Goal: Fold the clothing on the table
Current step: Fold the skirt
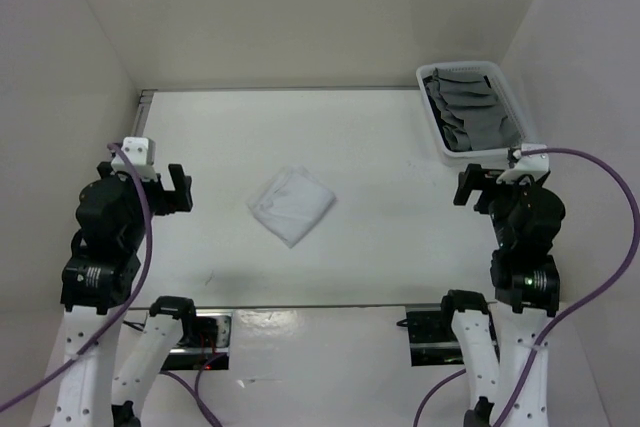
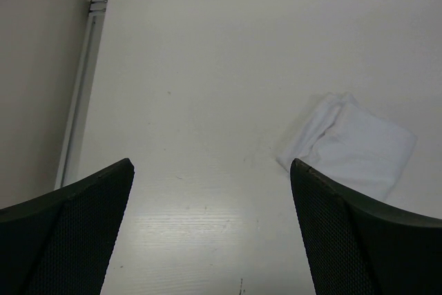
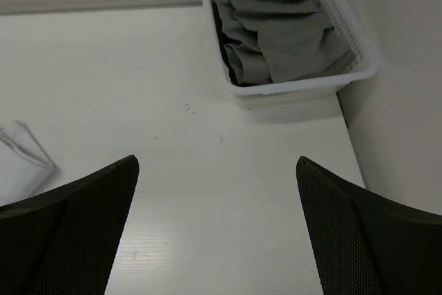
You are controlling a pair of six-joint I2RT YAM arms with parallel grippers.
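left claw (image 2: 210,177) released, empty, near-left over bench (image 1: 380,147) | right claw (image 3: 217,170) released, empty, near-right | white folded cloth (image 1: 291,205) flat mid-bench between them, untouched, nearly square, set cornerwise, one corner toward near edge, no clear long axis | far-right corner: basket (image 1: 430,117) of grey clothes (image 1: 470,112)

Cloth (image 1: 291,204) lies centred on table (image 1: 380,147), basket (image 1: 458,67) far right.

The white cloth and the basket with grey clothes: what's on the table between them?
Nothing. Between the white cloth and the basket there is only bare table. The top view shows the whole stretch, and the right wrist view agrees.
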